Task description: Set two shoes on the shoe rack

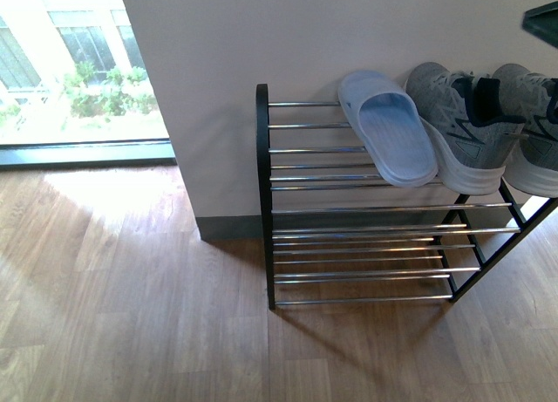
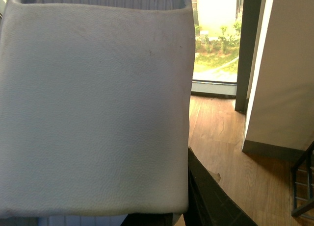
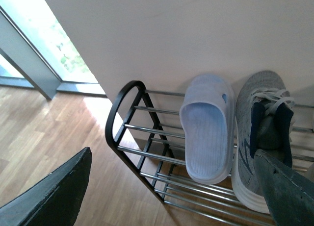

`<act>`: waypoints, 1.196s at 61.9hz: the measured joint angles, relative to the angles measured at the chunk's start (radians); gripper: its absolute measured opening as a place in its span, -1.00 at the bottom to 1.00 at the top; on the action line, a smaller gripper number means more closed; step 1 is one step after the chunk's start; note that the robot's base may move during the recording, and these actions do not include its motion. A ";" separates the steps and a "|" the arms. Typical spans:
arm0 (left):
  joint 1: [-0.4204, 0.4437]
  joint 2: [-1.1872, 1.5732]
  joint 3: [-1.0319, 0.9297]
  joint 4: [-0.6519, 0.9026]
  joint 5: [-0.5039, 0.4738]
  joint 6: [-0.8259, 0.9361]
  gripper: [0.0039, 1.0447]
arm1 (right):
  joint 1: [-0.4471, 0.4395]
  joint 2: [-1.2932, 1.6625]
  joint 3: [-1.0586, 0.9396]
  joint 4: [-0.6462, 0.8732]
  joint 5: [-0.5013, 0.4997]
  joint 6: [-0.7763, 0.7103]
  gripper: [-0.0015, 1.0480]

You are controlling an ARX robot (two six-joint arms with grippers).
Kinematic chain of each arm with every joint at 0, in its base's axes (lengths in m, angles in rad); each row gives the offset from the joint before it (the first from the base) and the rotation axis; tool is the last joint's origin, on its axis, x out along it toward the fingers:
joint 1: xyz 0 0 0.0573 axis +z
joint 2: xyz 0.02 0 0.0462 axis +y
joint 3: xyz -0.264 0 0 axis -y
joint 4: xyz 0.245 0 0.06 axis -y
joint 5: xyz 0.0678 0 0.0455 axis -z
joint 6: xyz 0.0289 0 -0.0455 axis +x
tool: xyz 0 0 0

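A pale blue slide [image 2: 93,108] fills most of the left wrist view, and my left gripper [image 2: 167,218] is shut on it; only one dark finger [image 2: 208,199] shows beside it. The shoe rack [image 1: 349,212] stands against the wall. On its top tier lie a second pale blue slide [image 1: 392,132] and two grey sneakers [image 1: 458,123] [image 1: 534,127], side by side. My right gripper [image 3: 172,157] is open, facing the rack, holding nothing. Only a dark gripper tip shows in the front view, at the upper right edge.
The top-tier rods left of the slide [image 1: 301,136] and the lower tiers [image 1: 357,262] carry nothing. A white wall [image 1: 261,36] backs the rack. A floor-level window [image 1: 78,79] is at the left. Wood floor [image 1: 131,315] spreads in front.
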 joint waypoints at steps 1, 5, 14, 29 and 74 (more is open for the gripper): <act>0.000 0.000 0.000 0.000 0.000 0.000 -0.97 | -0.005 -0.014 -0.013 0.007 -0.004 0.002 0.82; 0.000 0.000 0.000 0.000 0.000 0.000 -0.97 | -0.029 -0.086 -0.076 0.056 -0.032 0.019 0.82; 0.000 0.000 0.000 0.000 0.000 0.000 -0.97 | -0.047 -0.127 -0.110 0.085 -0.039 0.039 0.82; 0.000 0.000 0.000 0.000 0.000 0.000 -0.97 | -0.012 -0.178 -0.262 0.348 0.442 -0.047 0.19; 0.000 0.000 0.000 0.000 0.000 0.000 -0.97 | -0.009 -0.606 -0.486 0.140 0.452 -0.072 -0.97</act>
